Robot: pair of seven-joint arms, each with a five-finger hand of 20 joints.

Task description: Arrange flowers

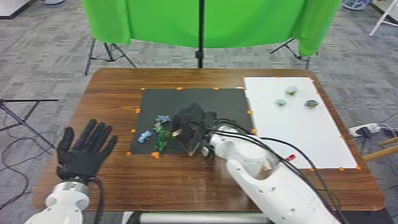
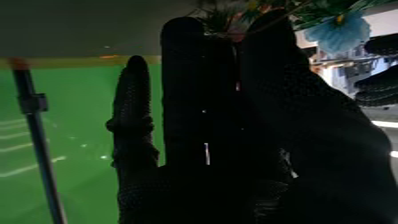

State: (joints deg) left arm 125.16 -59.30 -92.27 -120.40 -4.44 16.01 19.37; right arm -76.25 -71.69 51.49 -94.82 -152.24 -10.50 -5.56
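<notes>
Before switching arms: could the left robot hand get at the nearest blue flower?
Probably yes: nothing stands between the left robot hand and the blue flower, and the right robot hand is beyond it.

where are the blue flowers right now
In the head view, the blue flowers are at the left part of the black mat, just left of the robot's right hand.

robotics lab, green backdrop (image 1: pixel 258 27) on black stand (image 1: pixel 201 54), grey carpet tiles (image 1: pixel 53 70), white robot arms (image 1: pixel 271 182)
</notes>
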